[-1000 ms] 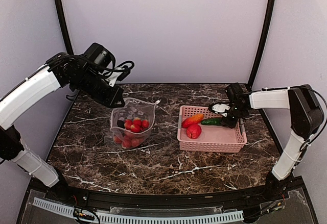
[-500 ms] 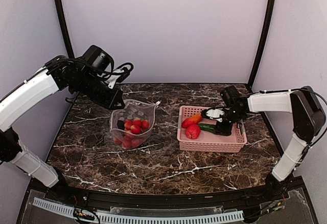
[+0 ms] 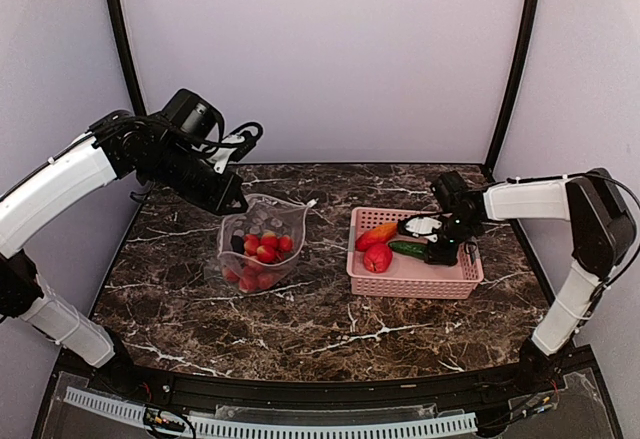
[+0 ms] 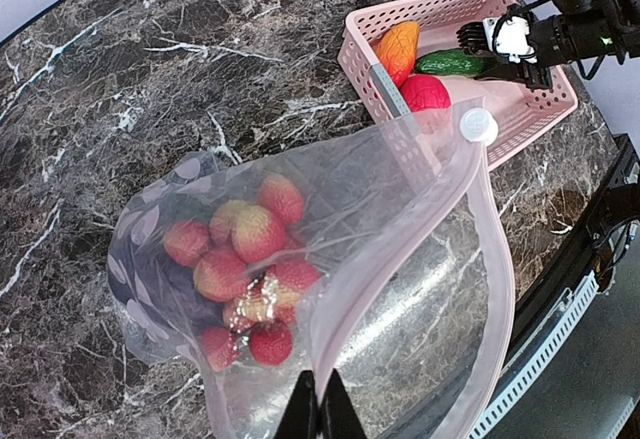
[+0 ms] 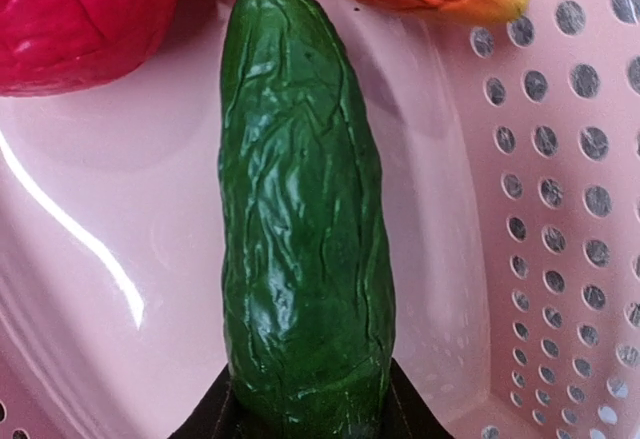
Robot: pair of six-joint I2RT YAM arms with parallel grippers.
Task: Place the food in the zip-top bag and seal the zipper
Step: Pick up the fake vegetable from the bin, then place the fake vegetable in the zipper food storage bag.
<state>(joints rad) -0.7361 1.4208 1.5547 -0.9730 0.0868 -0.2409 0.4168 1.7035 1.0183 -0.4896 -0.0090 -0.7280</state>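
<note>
Cucumber (image 5: 300, 219) between right claw (image 5: 305, 421) fingers

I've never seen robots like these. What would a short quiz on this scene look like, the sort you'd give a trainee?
1. True or false: the cucumber is already inside the zip-top bag.
2. What is the left claw pinching? A) the cucumber B) the bag's rim C) nothing
3. Fill in: the pink basket holds ___ items.

Key: 1 false; 2 B; 3 three.
</note>
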